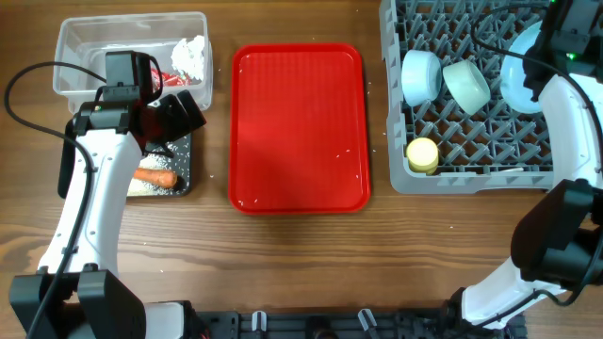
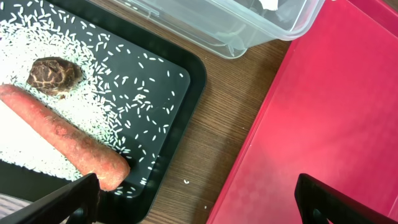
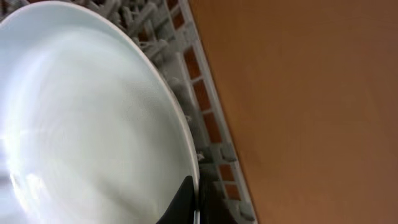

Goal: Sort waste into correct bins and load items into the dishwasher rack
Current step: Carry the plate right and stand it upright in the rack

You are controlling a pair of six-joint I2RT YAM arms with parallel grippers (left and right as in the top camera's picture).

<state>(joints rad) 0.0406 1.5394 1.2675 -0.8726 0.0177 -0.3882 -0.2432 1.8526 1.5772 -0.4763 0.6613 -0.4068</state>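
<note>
My left gripper (image 1: 179, 111) (image 2: 199, 211) is open and empty, above the right edge of the black tray (image 1: 185, 162) (image 2: 186, 93). The tray holds an orange carrot piece (image 1: 154, 175) (image 2: 62, 143), a brown food lump (image 2: 55, 76) and white rice grains (image 2: 118, 93). The clear tub (image 1: 75, 42) (image 2: 249, 28) behind it holds crumpled white tissue (image 1: 189, 56) and a red wrapper (image 1: 162, 77). My right gripper (image 1: 546, 52) (image 3: 193, 202) is shut on the rim of the pale blue plate (image 1: 520, 83) (image 3: 93, 124), upright in the grey rack (image 1: 471, 141) (image 3: 208, 124). The spoon is out of view.
A red serving tray (image 1: 300, 127) (image 2: 329, 112) lies in the middle. The rack also holds a white bowl (image 1: 421, 75), a mint-green bowl (image 1: 467, 85) and a yellow cup (image 1: 422, 154). A few rice grains lie on the table beside the black tray.
</note>
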